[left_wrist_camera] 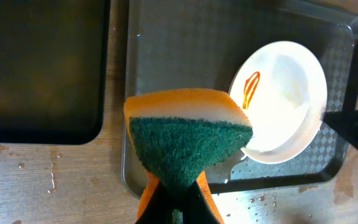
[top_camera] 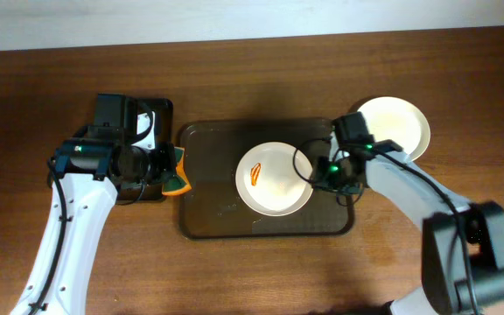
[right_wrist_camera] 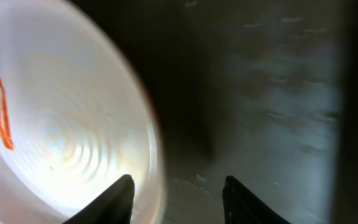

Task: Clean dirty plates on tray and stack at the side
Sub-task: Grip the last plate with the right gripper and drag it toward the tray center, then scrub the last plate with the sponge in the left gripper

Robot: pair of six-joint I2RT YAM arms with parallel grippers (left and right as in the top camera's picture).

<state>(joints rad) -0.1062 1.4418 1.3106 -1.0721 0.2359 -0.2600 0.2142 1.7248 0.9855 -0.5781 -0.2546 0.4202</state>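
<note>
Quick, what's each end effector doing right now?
Left end effector: closed on the sponge.
Right end effector: open, either side of the rim of the plate.

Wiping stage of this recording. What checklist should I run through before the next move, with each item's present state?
1. Grip: sponge held in left end effector: ok.
2. Target: smeared plate lies on the tray: ok.
3. Contact: sponge on the smear: not ok, it is at the tray's left edge.
4. Bracing: right end effector clamped on the plate rim: not ok, open.
5. Count of the side stack: cannot tell.
</note>
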